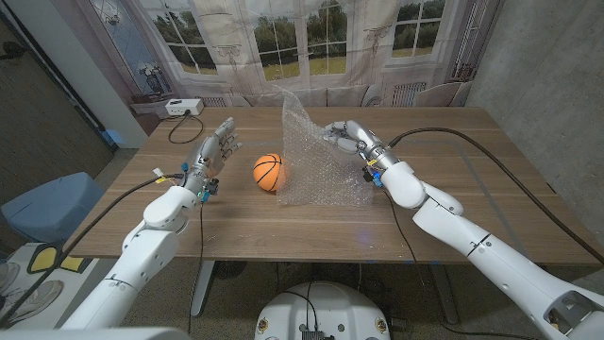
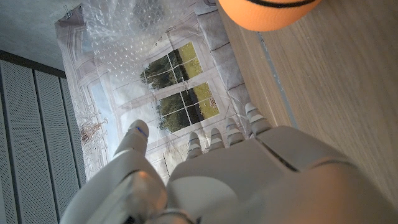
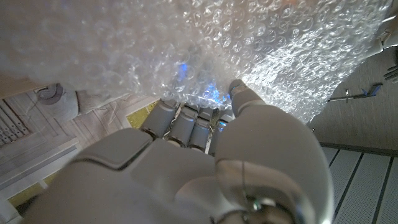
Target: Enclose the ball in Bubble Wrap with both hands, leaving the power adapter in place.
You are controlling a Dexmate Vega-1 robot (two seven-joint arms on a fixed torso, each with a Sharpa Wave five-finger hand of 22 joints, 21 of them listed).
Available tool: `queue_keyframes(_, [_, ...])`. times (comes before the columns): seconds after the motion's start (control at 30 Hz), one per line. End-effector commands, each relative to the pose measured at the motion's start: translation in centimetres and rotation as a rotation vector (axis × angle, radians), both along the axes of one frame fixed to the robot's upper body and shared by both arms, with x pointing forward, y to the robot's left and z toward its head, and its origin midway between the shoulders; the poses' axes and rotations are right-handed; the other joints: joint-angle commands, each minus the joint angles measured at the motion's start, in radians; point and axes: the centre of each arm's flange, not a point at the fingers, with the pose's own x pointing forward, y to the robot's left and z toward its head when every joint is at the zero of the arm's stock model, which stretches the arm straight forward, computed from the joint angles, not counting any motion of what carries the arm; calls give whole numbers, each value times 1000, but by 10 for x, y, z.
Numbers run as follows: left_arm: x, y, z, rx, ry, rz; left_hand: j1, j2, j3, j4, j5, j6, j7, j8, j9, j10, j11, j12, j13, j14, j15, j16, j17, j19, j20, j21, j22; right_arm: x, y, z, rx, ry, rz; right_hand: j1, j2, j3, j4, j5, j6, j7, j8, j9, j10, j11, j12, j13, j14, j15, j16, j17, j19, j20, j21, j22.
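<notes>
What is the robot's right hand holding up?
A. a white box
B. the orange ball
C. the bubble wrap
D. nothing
C: the right robot hand grips the bubble wrap and lifts one side, while the ball sits on the table beside it.

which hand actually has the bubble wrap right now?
The right hand: it grips the lifted edge of the Bubble Wrap. The left hand is open beside the ball, touching neither.

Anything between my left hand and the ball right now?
Nothing: in the head view only bare wooden table separates the left hand from the ball. The Bubble Wrap stands on the ball's far side, gripped by the right hand.
</notes>
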Motion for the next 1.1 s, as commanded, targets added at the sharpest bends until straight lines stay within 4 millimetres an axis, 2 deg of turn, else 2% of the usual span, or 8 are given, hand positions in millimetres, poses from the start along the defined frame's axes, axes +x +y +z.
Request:
queue_keyframes(0.03, [-28,20,-14,-17,-19,57,-13,-2,-8,0,-3,2,-3,2,1,-3,4,2,4,-6,6,8,3,0,5,9,6,-1,28,3,-75,-1,72,-3,0,-2,0,1,-3,5,8,4,7,0,-4,2,6,-86,-5,6,-3,-6,9,3])
queue_keyframes(0.1, [-27,21,-15,-19,-17,55,-14,-3,-9,0,-4,3,-3,3,1,-3,3,3,4,-6,6,8,3,0,5,9,6,-1,32,3,-68,-4,84,-4,0,-2,0,1,-3,5,8,4,10,9,-3,2,5,-88,-6,8,-4,-6,11,3])
queue_keyframes(0.47, [-29,26,-23,-51,-14,55,-25,-6,-15,4,-6,-4,-3,0,1,-7,5,1,3,-9,8,7,3,-1,5,9,6,0,60,9,-137,-4,140,-4,1,-3,0,1,-6,9,9,3,6,5,-5,3,4,-87,-14,12,-7,-8,19,3])
queue_keyframes(0.73, [-31,31,-20,-60,-32,68,-31,-8,-17,6,-8,-6,-3,-1,1,-9,3,1,3,-11,9,7,4,-3,5,9,6,7,88,4,-211,-1,179,-5,0,-4,-1,1,-5,9,10,3,7,5,-5,3,7,-88,-18,15,-10,-8,24,2])
queue_keyframes(0.9, [-30,33,-20,-64,-36,64,-34,-9,-19,7,-8,-9,-4,-1,1,-12,4,0,3,-12,9,7,3,-3,5,9,6,9,97,-1,-256,-5,171,-5,-2,-5,-1,1,-7,10,9,3,4,4,-6,3,2,-89,-24,16,-12,-8,28,2])
queue_keyframes(1.03, [-29,33,-20,-61,-38,58,-37,-9,-20,8,-9,-9,-4,-1,0,-11,4,0,3,-12,10,7,3,-3,5,9,6,12,99,-3,-280,3,158,-5,-4,-5,-3,2,-12,7,8,3,-5,3,-10,3,-9,-87,-36,14,-26,-4,28,1])
queue_keyframes(1.1, [-28,32,-20,-63,-42,57,-37,-9,-20,8,-9,-9,-4,-1,0,-12,4,0,3,-12,9,7,3,-3,5,9,6,12,100,-4,-302,-7,133,-7,-5,-5,-3,2,-21,5,5,3,-13,3,-14,1,-28,-82,-54,9,-53,6,23,0])
